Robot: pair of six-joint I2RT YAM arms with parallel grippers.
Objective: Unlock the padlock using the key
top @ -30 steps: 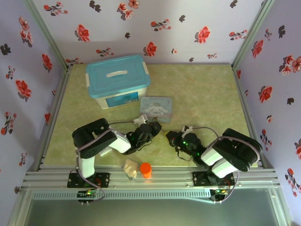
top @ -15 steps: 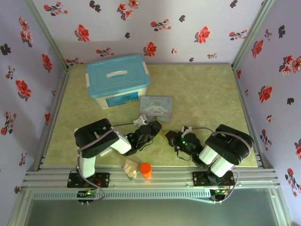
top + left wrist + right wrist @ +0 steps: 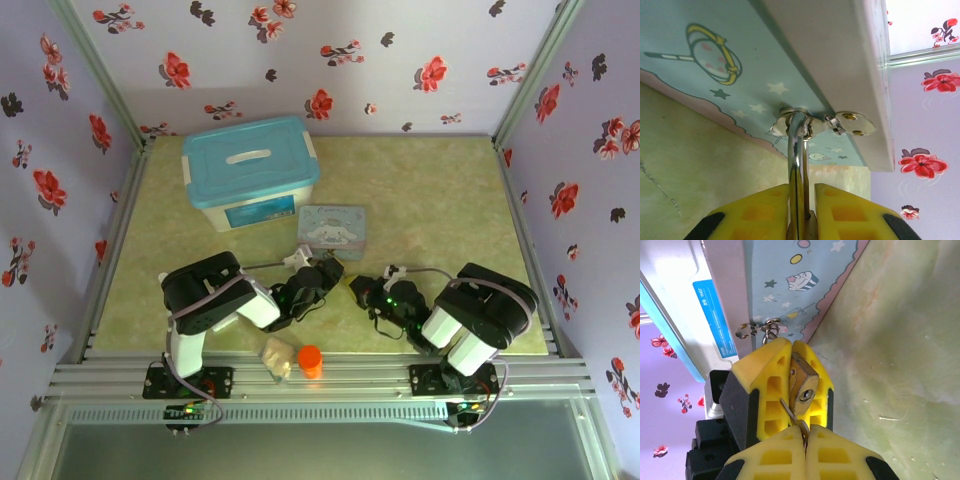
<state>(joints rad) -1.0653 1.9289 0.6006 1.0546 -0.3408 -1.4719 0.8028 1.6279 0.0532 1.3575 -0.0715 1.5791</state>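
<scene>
The brass padlock (image 3: 804, 382) hangs by its silvery shackle (image 3: 797, 150) from the hasp (image 3: 847, 120) of the pale blue cartoon tin (image 3: 332, 224). My left gripper (image 3: 802, 192) is shut on the padlock's body, its yellow fingers (image 3: 765, 385) on either side. In the top view the left gripper (image 3: 318, 272) sits just in front of the tin. My right gripper (image 3: 805, 432) is shut on the key's head. The key (image 3: 788, 410) points up and left; its tip lies beside the keyhole (image 3: 806, 395), against the left finger, not inside it. The right gripper (image 3: 358, 288) faces the left one closely.
A white storage box with a blue lid (image 3: 250, 170) stands behind the tin. An orange cylinder (image 3: 310, 360) and a beige lump (image 3: 277, 356) lie at the table's near edge between the arm bases. Flowered walls close in three sides.
My right arm has folded in and its gripper has crept slightly left toward the padlock. The left gripper has kept its hold and barely moved.
</scene>
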